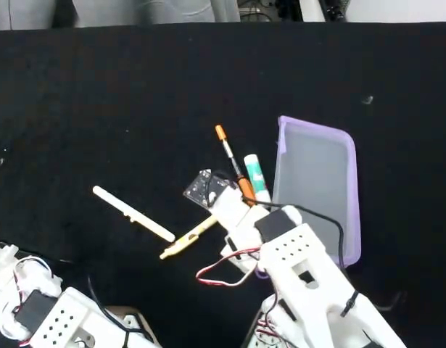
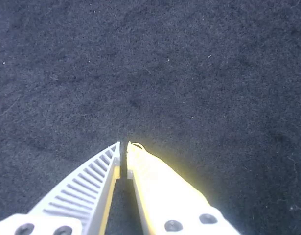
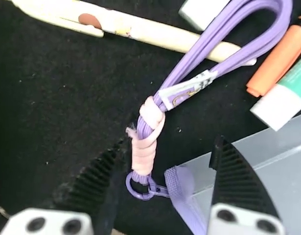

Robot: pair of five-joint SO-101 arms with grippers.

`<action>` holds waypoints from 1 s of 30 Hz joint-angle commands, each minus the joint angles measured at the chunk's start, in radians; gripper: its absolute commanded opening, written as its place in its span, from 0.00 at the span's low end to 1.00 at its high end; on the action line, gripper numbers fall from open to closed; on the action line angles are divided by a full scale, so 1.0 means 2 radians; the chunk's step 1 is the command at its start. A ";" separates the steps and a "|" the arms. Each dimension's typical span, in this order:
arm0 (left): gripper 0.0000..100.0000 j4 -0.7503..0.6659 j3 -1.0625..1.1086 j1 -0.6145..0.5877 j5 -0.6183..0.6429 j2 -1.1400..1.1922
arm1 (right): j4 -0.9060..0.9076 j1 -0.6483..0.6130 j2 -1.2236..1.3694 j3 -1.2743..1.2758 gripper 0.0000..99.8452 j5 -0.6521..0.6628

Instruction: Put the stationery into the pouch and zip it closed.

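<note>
Now | right end effector (image 3: 172,143) apart, straddling looped purple cord (image 3: 189,66) | left end effector (image 2: 123,145) together over black felt (image 2: 189,73)

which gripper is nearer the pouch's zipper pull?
Right. The right gripper sits open around the zipper pull at the pouch corner; the left gripper is shut over bare table, well away.

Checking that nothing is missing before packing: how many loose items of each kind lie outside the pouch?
Pens: 3 (white pen, yellow pen, orange pen)
Green-white stick: 1
White block, kind unclear: 1
Total: 5
</note>
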 commanded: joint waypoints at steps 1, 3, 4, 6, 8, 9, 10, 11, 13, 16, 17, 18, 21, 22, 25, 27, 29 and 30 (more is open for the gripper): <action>0.03 -0.010 0.011 -0.001 -0.007 -0.002 | -0.018 -0.008 0.007 0.001 0.26 0.002; 0.03 -0.010 0.011 -0.001 -0.007 -0.002 | -0.023 -0.011 0.027 0.000 0.26 0.001; 0.03 -0.010 0.011 -0.001 -0.007 -0.002 | -0.030 -0.017 0.043 -0.002 0.26 -0.002; 0.03 -0.010 0.011 -0.001 -0.007 -0.002 | -0.044 -0.031 0.081 -0.004 0.26 -0.004; 0.03 -0.010 0.011 -0.001 -0.007 -0.002 | -0.057 -0.041 0.118 -0.016 0.26 -0.005; 0.03 -0.010 0.011 -0.001 -0.007 -0.002 | -0.062 -0.043 0.135 -0.021 0.26 -0.007; 0.03 -0.010 0.011 -0.001 -0.007 -0.002 | -0.069 -0.043 0.150 -0.025 0.26 -0.018; 0.03 -0.010 0.011 -0.001 -0.007 -0.002 | -0.078 -0.043 0.165 -0.029 0.24 -0.031; 0.03 -0.010 0.011 -0.001 -0.007 -0.002 | -0.097 -0.042 0.193 -0.034 0.17 -0.050; 0.03 -0.010 0.011 -0.001 -0.007 -0.002 | -0.094 -0.041 0.220 -0.054 0.03 -0.059; 0.03 -0.010 0.011 -0.001 -0.007 -0.002 | -0.088 -0.041 0.226 -0.062 0.01 -0.058; 0.03 -0.010 0.011 -0.001 -0.007 -0.002 | -0.081 -0.041 0.231 -0.068 0.02 -0.057; 0.03 -0.010 0.011 -0.001 -0.007 -0.002 | -0.065 -0.041 0.232 -0.079 0.04 -0.056; 0.03 -0.010 0.011 -0.001 -0.007 -0.002 | -0.062 -0.041 0.232 -0.083 0.04 -0.056; 0.03 -0.010 0.011 -0.001 -0.007 -0.002 | -0.059 -0.042 0.232 -0.090 0.04 -0.048; 0.03 -0.010 0.011 -0.001 -0.007 -0.002 | -0.059 -0.043 0.232 -0.092 0.04 -0.024; 0.03 -0.010 0.011 -0.001 -0.007 -0.002 | -0.058 -0.041 0.232 -0.092 0.09 -0.013; 0.03 -0.010 0.011 -0.001 -0.007 -0.002 | -0.054 -0.041 0.232 -0.092 0.12 -0.012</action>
